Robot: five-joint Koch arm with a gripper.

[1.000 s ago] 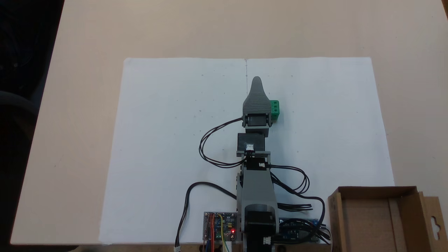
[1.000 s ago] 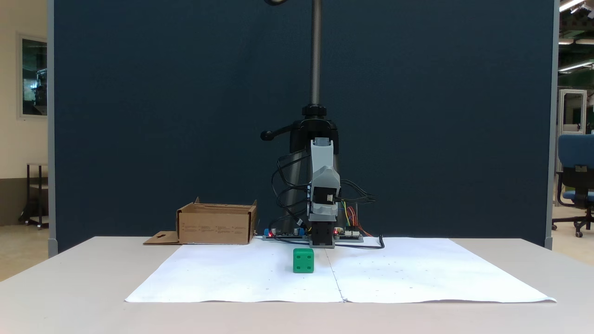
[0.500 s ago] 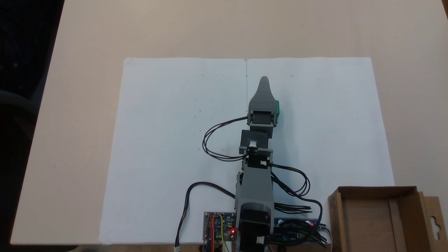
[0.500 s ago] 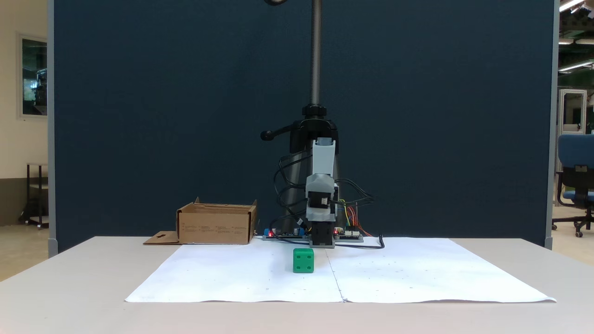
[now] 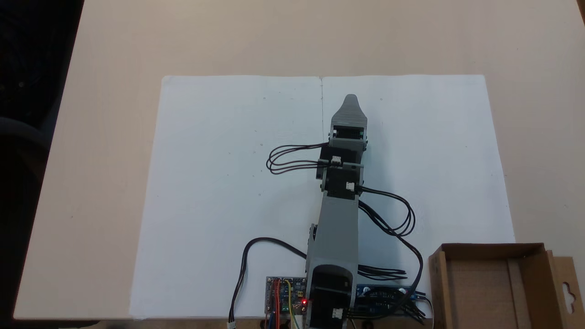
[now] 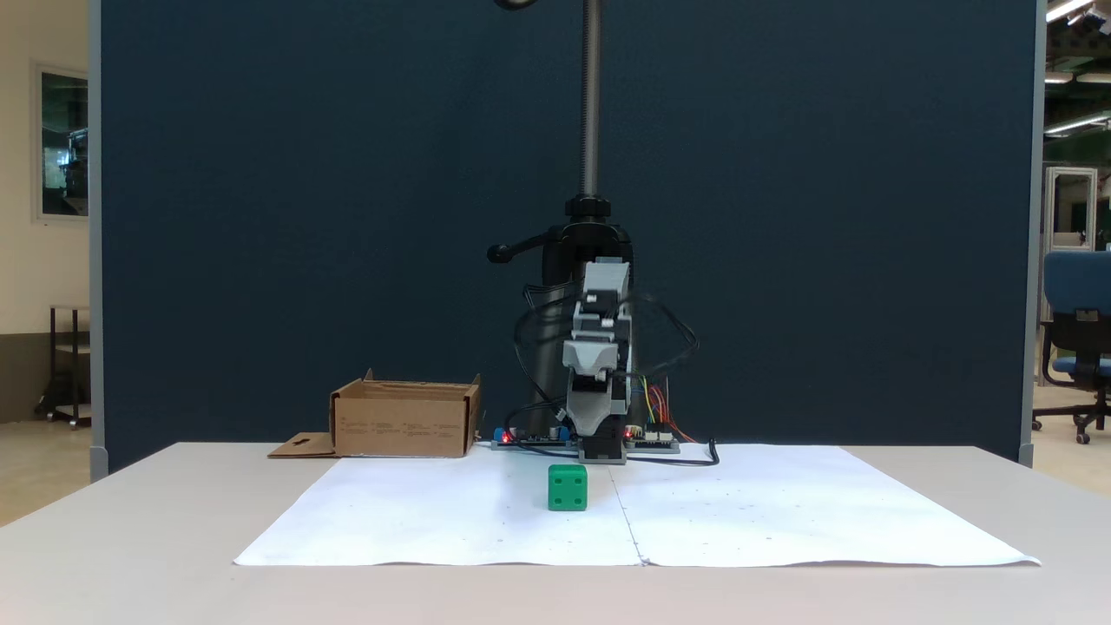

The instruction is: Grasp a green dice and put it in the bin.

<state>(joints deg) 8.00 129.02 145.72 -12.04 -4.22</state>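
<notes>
Plainly caught in the reaching step, with nothing grasped yet. Found the green dice (image 6: 568,487) resting flat on the white paper (image 6: 417,521), just beside the centre seam, with 4 pips on the facing side. Placed the gripper (image 6: 594,424) above and behind it in a fixed view, apart from it and not around it. Saw the gripper (image 5: 350,101) in a fixed view stretched out over that same spot, covering nearly all of the dice. Could not judge the jaws open or closed: blurred in a fixed view, stacked 1 behind the other in a fixed view.

Needed next, by that reading: jaws parted wider than the dice, lined up on 2 opposite faces, lowered to straddle both, then closed. Risked nudging the dice across the smooth paper if lowered off-centre.

Found the bin (image 5: 484,249) at the lower right corner in a fixed view, beside the arm's base and well apart from the dice; at the left (image 6: 404,425) in a fixed view. Showed bare cardboard inside, with 0 things in the visible part, and the flap (image 5: 566,292) with its cut-out folded outward.
</notes>
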